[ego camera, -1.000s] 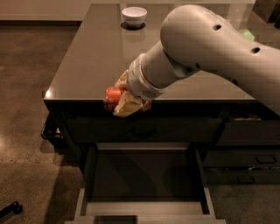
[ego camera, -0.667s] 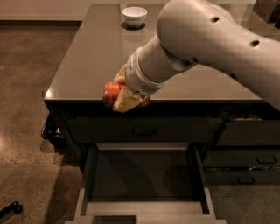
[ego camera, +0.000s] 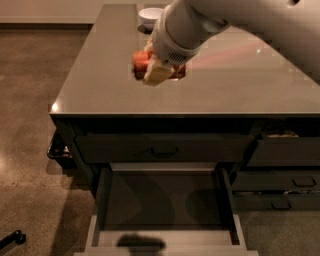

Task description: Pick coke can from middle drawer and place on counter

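Since a second ago my arm has carried the gripper from the front edge of the counter to a spot further in over the slab, nearer the white bowl.

- Gripper: pale fingers pinch the coke can, with red showing on both sides of them.
- Coke can: held on its side over the left-centre part of the counter. It hangs well clear of the surface.
- A reddish reflection lies on the glossy top to the right of the can.
- Middle drawer: pulled out below the counter front, dark inside, with a shadow on its near rim.
- Top drawer front: closed, small bar handle at centre.
- White bowl: at the far edge of the counter, apart from the can.
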### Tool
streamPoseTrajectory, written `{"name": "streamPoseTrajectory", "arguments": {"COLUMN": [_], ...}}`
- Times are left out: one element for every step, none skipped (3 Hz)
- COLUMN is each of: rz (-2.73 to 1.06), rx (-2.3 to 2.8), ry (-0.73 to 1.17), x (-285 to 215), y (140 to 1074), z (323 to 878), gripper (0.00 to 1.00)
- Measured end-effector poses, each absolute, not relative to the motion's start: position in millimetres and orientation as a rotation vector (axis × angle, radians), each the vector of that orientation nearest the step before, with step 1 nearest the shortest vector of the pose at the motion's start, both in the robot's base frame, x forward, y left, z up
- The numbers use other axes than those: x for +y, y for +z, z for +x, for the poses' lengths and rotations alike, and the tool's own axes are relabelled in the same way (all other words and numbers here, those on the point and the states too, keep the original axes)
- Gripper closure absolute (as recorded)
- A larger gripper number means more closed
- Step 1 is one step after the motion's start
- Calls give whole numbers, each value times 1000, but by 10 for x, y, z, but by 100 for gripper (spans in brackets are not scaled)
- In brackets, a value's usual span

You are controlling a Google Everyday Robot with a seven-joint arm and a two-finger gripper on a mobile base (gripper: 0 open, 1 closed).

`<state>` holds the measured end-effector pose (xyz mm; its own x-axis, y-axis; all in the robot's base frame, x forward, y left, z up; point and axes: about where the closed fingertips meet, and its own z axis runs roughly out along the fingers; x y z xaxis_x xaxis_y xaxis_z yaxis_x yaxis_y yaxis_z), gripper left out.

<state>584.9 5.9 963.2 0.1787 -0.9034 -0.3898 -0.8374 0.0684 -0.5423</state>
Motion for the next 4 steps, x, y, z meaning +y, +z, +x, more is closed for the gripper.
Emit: {"name": "streamPoseTrajectory", "arguments": {"rz": [-1722,-1681,-1652,-1638], "rx": [1736,1797,1792,1747], "ry": [-83,23,82,2], "x": [-219,-371,-419,-396], "y": [9337,8954,8695,8600], "z": [6066,6143,6203,6281], "gripper": [100,100,100,100]}}
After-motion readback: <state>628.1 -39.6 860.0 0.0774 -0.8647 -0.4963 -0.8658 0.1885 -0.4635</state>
